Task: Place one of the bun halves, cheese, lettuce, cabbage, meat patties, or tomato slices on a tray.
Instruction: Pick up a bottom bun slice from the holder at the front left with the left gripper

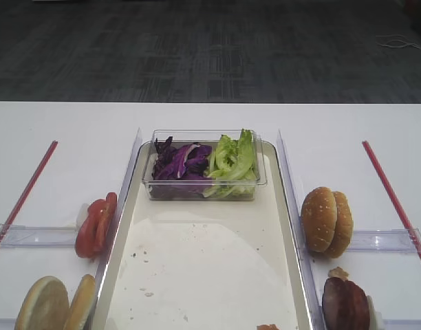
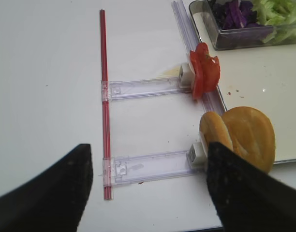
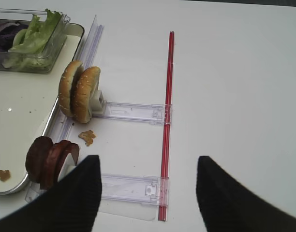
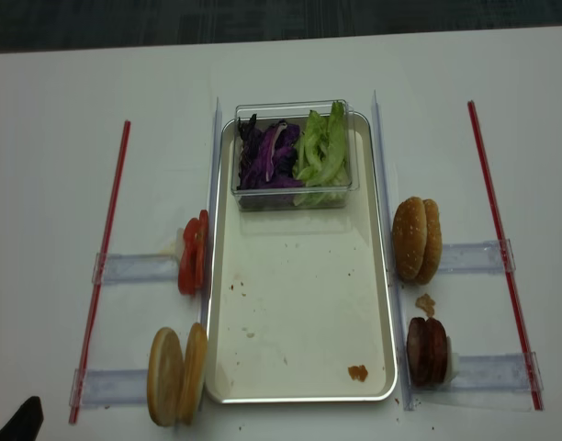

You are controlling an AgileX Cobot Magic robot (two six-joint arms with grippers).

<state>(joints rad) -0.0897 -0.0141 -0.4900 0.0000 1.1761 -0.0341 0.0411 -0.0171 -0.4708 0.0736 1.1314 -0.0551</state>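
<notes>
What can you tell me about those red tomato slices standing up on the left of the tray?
The tomato slices are a few red rounds with paler flesh, standing on edge and packed face to face. They lean against a small white block at the end of a clear plastic rail on the white table, just outside the tray, close against its left rim. Neither hand touches them.
</notes>
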